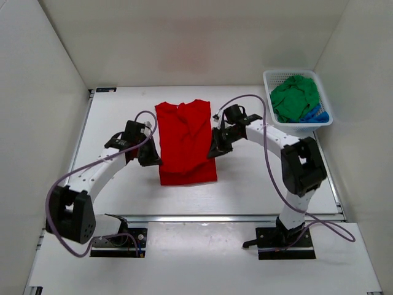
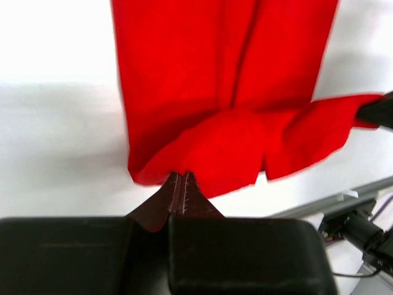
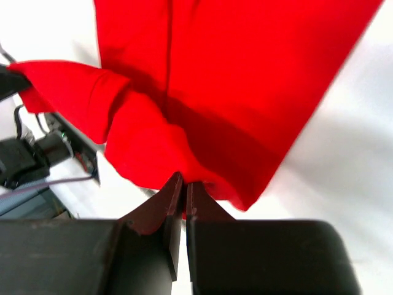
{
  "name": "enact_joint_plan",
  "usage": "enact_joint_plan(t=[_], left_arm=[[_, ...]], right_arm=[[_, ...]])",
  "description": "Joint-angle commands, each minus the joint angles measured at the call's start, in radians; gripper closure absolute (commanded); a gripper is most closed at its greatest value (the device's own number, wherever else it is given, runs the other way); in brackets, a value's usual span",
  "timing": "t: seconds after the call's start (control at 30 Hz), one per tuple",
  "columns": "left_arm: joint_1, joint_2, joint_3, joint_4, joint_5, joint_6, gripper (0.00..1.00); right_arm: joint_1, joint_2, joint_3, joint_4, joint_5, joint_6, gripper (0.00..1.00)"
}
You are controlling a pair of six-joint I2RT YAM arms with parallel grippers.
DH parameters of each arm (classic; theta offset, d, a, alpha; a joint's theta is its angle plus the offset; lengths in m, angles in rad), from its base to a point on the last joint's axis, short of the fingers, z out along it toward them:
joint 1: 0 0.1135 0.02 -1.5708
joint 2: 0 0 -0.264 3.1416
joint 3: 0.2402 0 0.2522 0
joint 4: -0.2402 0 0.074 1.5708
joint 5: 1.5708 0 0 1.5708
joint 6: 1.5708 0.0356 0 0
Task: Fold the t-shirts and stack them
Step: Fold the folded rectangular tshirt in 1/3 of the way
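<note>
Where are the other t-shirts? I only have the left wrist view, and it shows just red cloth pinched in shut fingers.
Observer: A green t-shirt and a blue t-shirt sit bunched in a white basket at the far right corner.
Operator: Is the right gripper holding anything?
Observer: The right gripper is shut on the red t-shirt's opposite edge.
Operator: How does the shirt lie overall?
Observer: From above, it is a narrow rectangle, collar at the far end, with the left gripper at its left side.

You're looking at a white table (image 1: 258, 187), plain white back wall (image 1: 184, 37) behind it, left panel (image 1: 37, 123) and right panel (image 1: 362, 117) closing in the sides, metal rail (image 1: 202, 217) across the near end, soft even light everywhere
</note>
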Motion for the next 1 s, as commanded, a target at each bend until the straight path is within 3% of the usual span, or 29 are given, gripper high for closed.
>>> enact_joint_plan(t=[0.0, 0.2, 0.6, 0.67, 0.73, 0.8, 0.97], left_arm=[[0.023, 0.054, 0.071, 0.061, 0.024, 0.044, 1.0], [0.064, 0.169, 0.122, 0.127, 0.042, 0.038, 1.0], [0.105, 0.367, 0.248, 0.202, 0.05, 0.021, 1.0], [0.113, 0.396, 0.272, 0.222, 0.05, 0.003, 0.95], [0.141, 0.423, 0.304, 0.254, 0.062, -0.026, 0.72], [0.168, 0.451, 0.335, 0.289, 0.072, -0.062, 0.61], [0.248, 0.46, 0.34, 0.508, 0.134, -0.256, 0.57]], right_arm=[[-0.036, 0.083, 0.128, -0.099, -0.026, -0.093, 1.0], [-0.072, 0.261, 0.332, -0.169, -0.023, -0.13, 1.0], [-0.122, 0.441, 0.62, -0.251, -0.041, -0.156, 1.0], [-0.133, 0.476, 0.683, -0.271, -0.034, -0.164, 0.99], [-0.138, 0.52, 0.77, -0.297, -0.035, -0.161, 0.87], [-0.144, 0.553, 0.842, -0.282, -0.057, -0.135, 0.78], [-0.185, 0.533, 0.919, -0.16, -0.037, -0.04, 0.63]])
